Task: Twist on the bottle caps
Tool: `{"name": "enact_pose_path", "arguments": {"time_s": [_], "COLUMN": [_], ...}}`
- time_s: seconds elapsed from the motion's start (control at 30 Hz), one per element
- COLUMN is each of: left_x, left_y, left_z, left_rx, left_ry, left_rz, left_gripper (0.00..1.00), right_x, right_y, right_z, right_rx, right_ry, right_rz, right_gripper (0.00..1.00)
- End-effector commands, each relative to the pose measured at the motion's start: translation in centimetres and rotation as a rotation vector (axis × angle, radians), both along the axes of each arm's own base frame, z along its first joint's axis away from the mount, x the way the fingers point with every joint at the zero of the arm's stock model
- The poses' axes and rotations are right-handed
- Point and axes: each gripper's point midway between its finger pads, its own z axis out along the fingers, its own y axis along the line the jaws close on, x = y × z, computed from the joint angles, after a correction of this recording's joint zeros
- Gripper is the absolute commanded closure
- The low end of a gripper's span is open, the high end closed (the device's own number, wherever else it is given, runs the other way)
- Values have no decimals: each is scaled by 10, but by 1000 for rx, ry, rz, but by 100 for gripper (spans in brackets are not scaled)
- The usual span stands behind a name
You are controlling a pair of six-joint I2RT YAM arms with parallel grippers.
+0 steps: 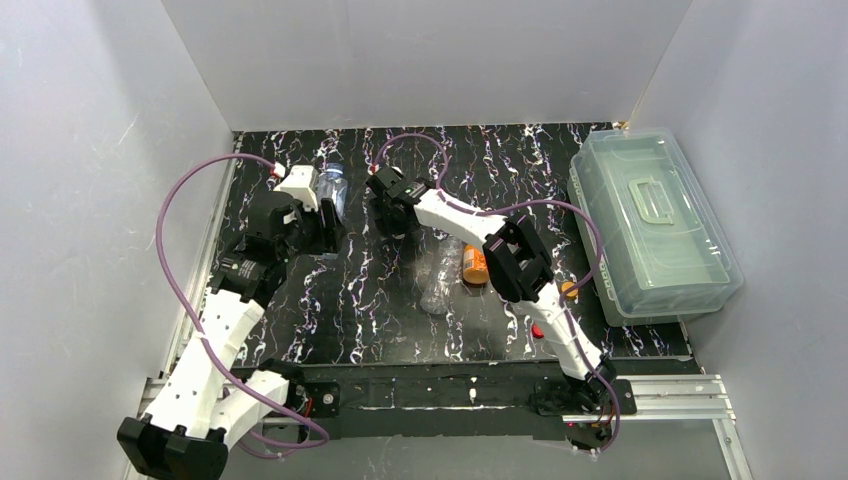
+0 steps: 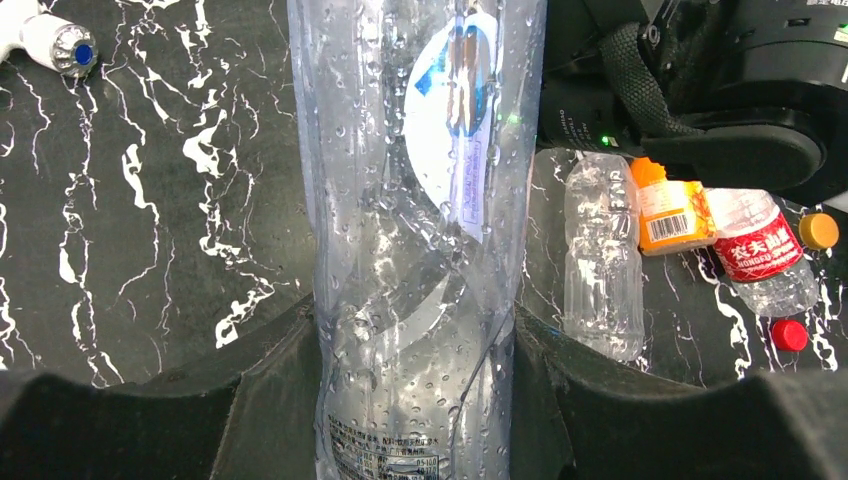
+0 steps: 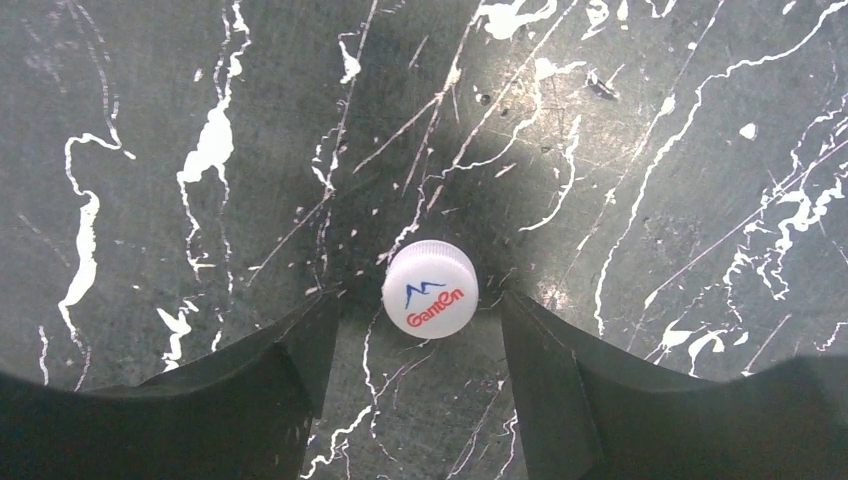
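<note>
Black marbled bench (image 1: 380, 300) with white veins, pale walls around it. The left end effector (image 2: 415, 345) is clamped on a clear bottle (image 2: 415, 200), its fingers pressed against both sides of the thin, droplet-covered wall. The right end effector (image 3: 415, 300) hangs over the far middle of the bench with its jaws apart and holding nothing. A white cap (image 3: 430, 288) lies flat on the bench between its fingers, touching neither (it looks slightly off-centre in the gap). If the jaws close like that, one finger would probably meet the cap first and push it across the smooth bench, or tip it on edge. Later, the twisting could turn or crumple the soft bottle in the left grip. A red cap (image 2: 789, 335) and an orange-yellow cap (image 2: 819, 231) wait nearer the right side, beside the lying bottles (image 2: 603, 265).
</note>
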Motion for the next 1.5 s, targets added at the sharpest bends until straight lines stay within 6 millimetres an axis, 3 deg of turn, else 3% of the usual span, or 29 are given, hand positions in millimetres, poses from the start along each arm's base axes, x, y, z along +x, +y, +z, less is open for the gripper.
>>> {"name": "enact_pose_path", "arguments": {"time_s": [0.0, 0.53, 0.77, 0.83, 1.0, 1.13, 1.17, 1.2, 1.27, 1.33, 1.4, 1.47], "left_x": [-9, -15, -20, -22, -30, -34, -38, -42, -60, -68, -77, -81], "left_y": [8, 2, -18, -25, -53, -78, -87, -94, -117, -124, -129, -134], "left_z": [-4, -7, -12, -15, -8, 6, 9, 12, 12, 8, 7, 7], "left_rx": [34, 59, 58, 55, 25, -17, -30, -50, -141, -189, -227, -248], "left_ry": [15, 13, 4, 11, -76, -173, -191, -205, -221, -228, -229, -221], "left_rz": [5, -71, -238, -297, -506, -657, -712, -758, -917, -977, -1037, -1070], "left_gripper": [100, 100, 100, 100, 100, 100, 100, 100, 100, 100, 100, 100], "right_x": [9, 10, 11, 13, 3, -8, -12, -19, -47, -68, -103, -124], "right_y": [0, 6, 7, 2, -22, -53, -70, -81, -123, -148, -156, -152], "right_z": [11, -3, 14, 37, 92, 139, 155, 168, 214, 244, 283, 316], "right_rx": [-30, -41, 1, 38, 176, 342, 409, 466, 667, 819, 966, 1099], "right_ry": [-56, -50, -45, -46, -31, -12, -5, 6, 11, 21, 28, 31], "right_rz": [-11, -7, 10, 6, 13, 9, -1, 8, 47, 77, 198, 282], "right_gripper": [32, 45, 67, 73, 75, 77, 77, 78, 78, 78, 78, 78]}}
